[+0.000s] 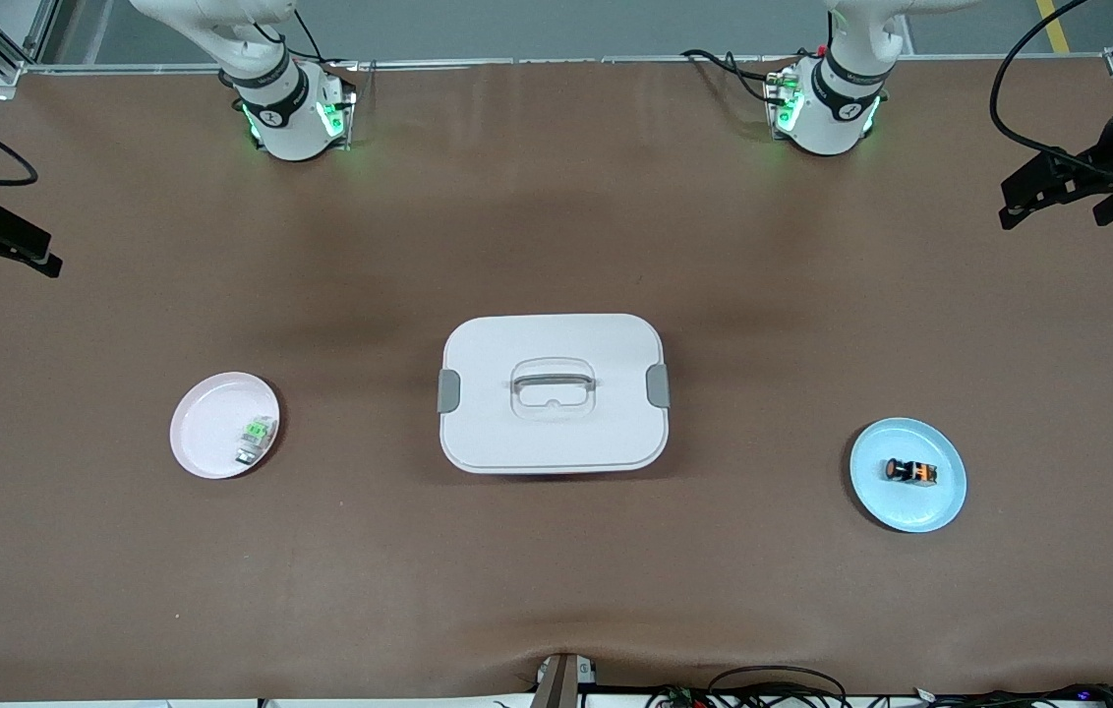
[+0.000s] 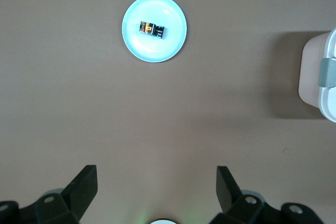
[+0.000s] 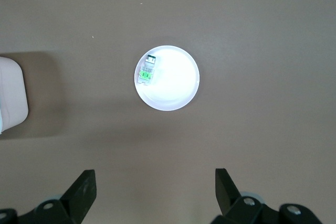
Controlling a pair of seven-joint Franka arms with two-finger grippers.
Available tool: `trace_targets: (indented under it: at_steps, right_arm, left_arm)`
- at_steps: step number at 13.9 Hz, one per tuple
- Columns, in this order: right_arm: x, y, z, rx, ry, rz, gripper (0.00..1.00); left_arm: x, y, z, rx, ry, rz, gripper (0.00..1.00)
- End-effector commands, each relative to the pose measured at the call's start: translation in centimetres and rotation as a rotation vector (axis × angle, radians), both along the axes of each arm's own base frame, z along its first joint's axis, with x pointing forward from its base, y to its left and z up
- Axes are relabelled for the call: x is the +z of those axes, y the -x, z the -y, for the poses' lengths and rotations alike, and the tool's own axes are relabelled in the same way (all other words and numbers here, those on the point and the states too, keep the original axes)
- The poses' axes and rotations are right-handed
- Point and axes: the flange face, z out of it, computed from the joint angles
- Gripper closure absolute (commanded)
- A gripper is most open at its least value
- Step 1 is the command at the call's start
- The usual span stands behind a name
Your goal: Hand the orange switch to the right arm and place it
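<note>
Front view: small black cylindrical orange switch (image 1: 911,471) with orange cap and bands, lying on its side on a round pale-blue plate (image 1: 940,506) toward the left arm's end of the bench.
White lidded box (image 1: 553,391) at centre; pink plate (image 1: 207,433) bearing a green-and-silver part (image 1: 256,440) toward the right arm's end. Left gripper (image 2: 156,190) and right gripper (image 3: 155,190) wait aloft, jaws spread, empty.
</note>
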Motion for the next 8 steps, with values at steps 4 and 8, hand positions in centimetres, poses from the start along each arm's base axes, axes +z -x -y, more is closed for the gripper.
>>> trace_targets:
  at_steps: [4, 8]
  right_arm:
    - [0.4, 0.6, 0.0, 0.002, 0.014, 0.008, 0.0]
    - [0.5, 0.6, 0.0, 0.001, 0.014, 0.009, 0.0]
  left_arm:
    - [0.5, -0.1, -0.4, -0.016, -0.016, -0.006, 0.0]
    - [-1.5, -1.9, -0.6, -0.01, -0.013, -0.04, 0.0]
